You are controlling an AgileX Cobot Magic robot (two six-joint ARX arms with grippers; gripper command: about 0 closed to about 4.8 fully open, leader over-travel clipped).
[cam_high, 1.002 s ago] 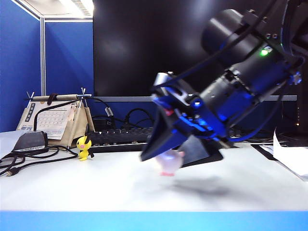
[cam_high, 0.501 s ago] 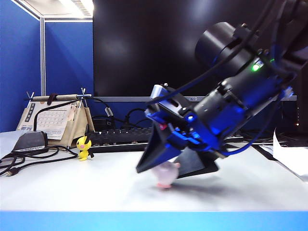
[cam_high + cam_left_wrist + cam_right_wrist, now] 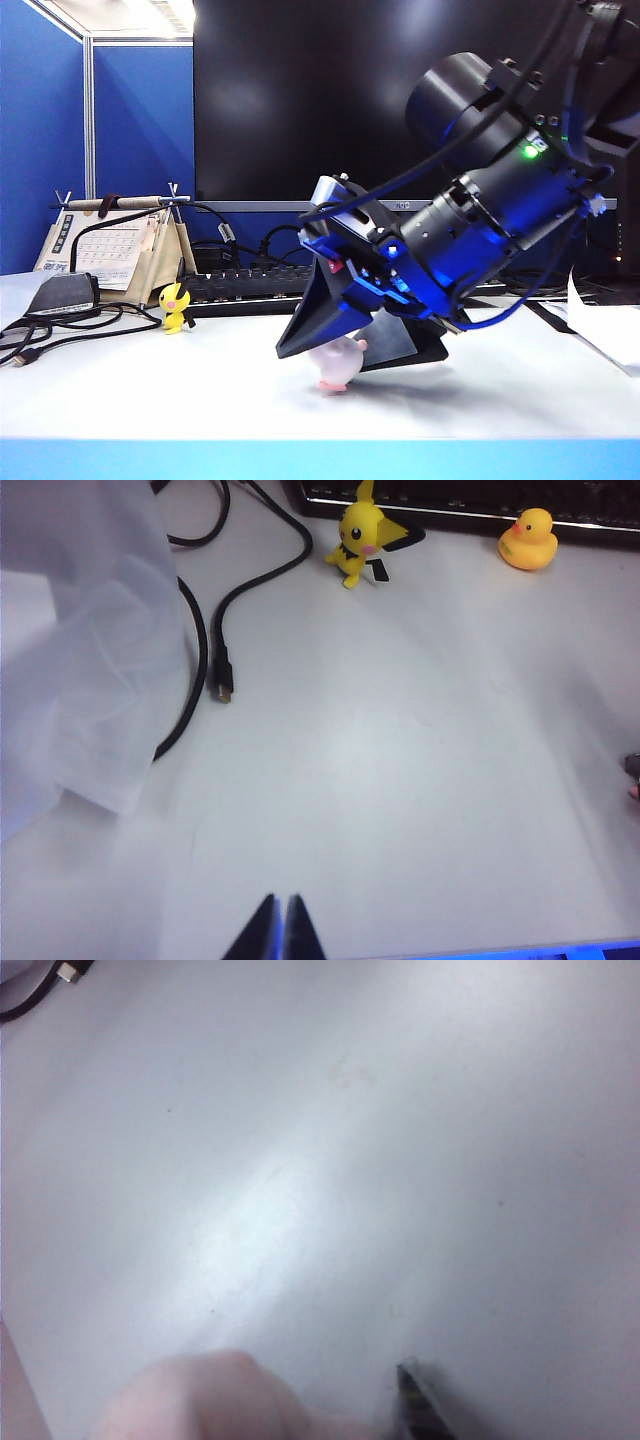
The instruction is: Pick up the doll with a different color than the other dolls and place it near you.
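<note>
Right now your right gripper (image 3: 335, 362) is low over the worktop (image 3: 200, 390), in front of the keyboard (image 3: 250, 285), with its fingers (image 3: 310, 325) pinching the white doll (image 3: 336, 365). The doll's pink base looks to be at or just above the surface; from the exterior view you cannot tell for sure whether it touches. It sits about upright between the fingers. In the right wrist view the doll (image 3: 200, 1400) is only a pale pink blur, so that camera gives you no help judging the contact.

Your left gripper (image 3: 280, 935) hangs well clear on the near side of the keyboard (image 3: 460, 500), fingers pressed together and holding nothing. The two yellow dolls, the figure with black-tipped ears (image 3: 358, 542) and the rubber duck (image 3: 528, 538), stand right against the keyboard's front edge.

Watch these risks:
- If you spread the fingers and the doll tilts, it will likely tip onto its side, since it has a small base and a tall body.
- If you press lower, the doll could be squeezed against the worktop and slip out sideways.
- If it is not yet down, releasing drops it and it may roll toward the near edge.
</note>
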